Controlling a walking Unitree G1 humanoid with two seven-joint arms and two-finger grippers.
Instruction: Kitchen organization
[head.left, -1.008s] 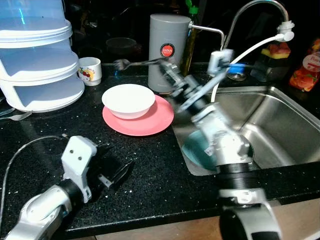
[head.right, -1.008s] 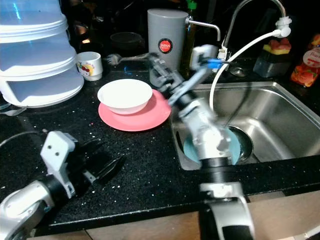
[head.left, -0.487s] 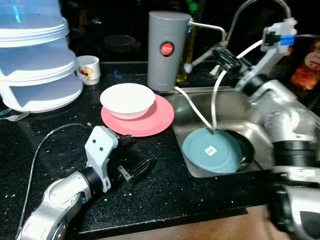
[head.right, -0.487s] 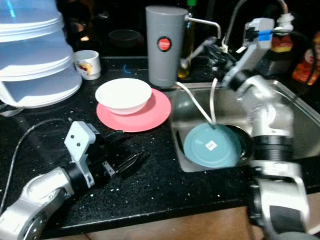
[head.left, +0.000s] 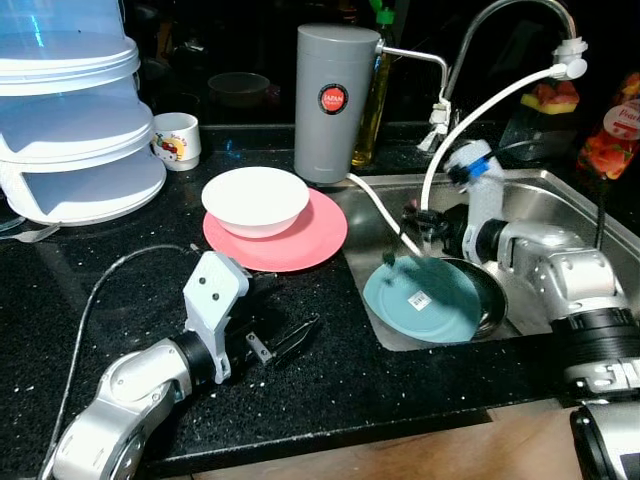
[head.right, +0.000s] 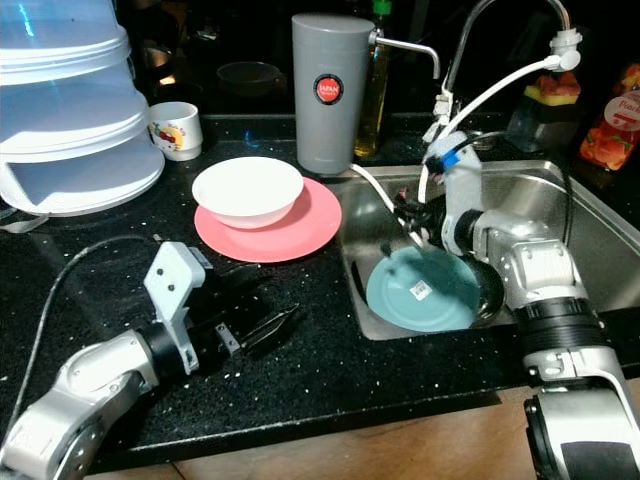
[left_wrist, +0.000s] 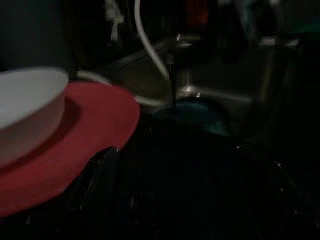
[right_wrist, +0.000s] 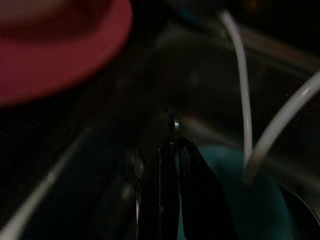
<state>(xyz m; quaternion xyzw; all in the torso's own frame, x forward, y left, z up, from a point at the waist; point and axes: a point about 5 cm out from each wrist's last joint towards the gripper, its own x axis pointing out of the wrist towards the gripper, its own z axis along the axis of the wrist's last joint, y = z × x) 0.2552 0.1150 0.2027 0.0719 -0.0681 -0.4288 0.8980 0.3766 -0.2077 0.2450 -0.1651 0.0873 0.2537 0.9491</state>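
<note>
A white bowl (head.left: 256, 198) sits on a pink plate (head.left: 300, 240) on the black counter (head.left: 330, 380). A teal plate (head.left: 428, 300) lies tilted in the steel sink (head.left: 560, 200), over a dark pan. My right gripper (head.left: 410, 235) is low over the sink, just above the teal plate's far edge. Its fingers (right_wrist: 192, 200) are shut on a thin fork (right_wrist: 172, 125) whose head (head.left: 388, 262) hangs over the plate. My left gripper (head.left: 295, 305) rests on the counter in front of the pink plate, fingers (left_wrist: 95, 175) spread open with nothing between them.
A tall grey canister (head.left: 335, 100) stands behind the pink plate. Stacked white containers (head.left: 70, 120) and a small mug (head.left: 180, 140) fill the back left. A faucet (head.left: 500, 15) with a white hose (head.left: 480, 110) arches over the sink. Bottles (head.left: 612, 135) stand at the back right.
My right arm swung with the fork from over the counter by the canister, past the faucet, down to just over the sink. My left gripper slid a little toward the pink plate.
</note>
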